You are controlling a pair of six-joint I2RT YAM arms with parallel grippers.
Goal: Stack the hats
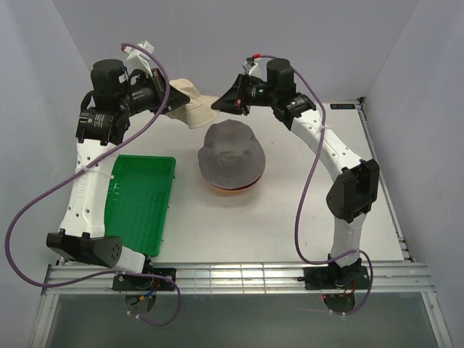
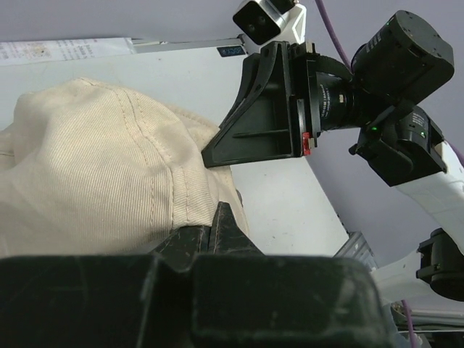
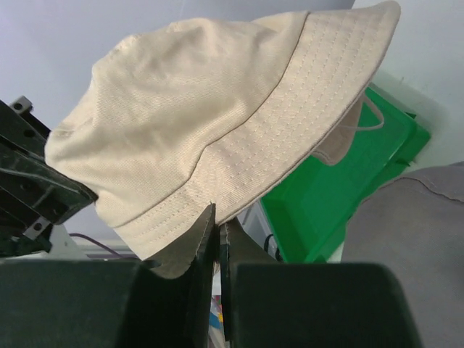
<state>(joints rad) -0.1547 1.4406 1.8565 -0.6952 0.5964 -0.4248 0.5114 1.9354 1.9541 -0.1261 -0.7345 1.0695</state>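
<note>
The beige fabric bucket hat (image 1: 190, 101) was found off the white table (image 1: 290, 217), suspended at the far side, left of centre, between the two arms. The left gripper (image 1: 171, 98) had its fingers closed flat together on the hat's left side; the left wrist view showed the fingertips (image 2: 217, 221) pressed into the fabric at the base of the crown, with the beige hat (image 2: 94, 167) filling the left of that view. The right gripper (image 1: 217, 106) met the hat from the right with its jaws likewise closed, and the right wrist view showed its narrow tips (image 3: 215, 217) pinching the stitched edge of the brim, the beige hat (image 3: 210, 130) hanging tilted above them. The grey fabric bucket hat (image 1: 232, 152) sat crown-up at the centre of the table, nearer than the held hat and apart from it. Beneath its brim, on the near side, a dark red fabric edge (image 1: 250, 182) and a yellow-orange fabric edge (image 1: 232, 191) were visible, indicating a stack. The green plastic tray (image 1: 141, 203) lay at the left of the table, beside the left arm and well apart from the stack.
</note>
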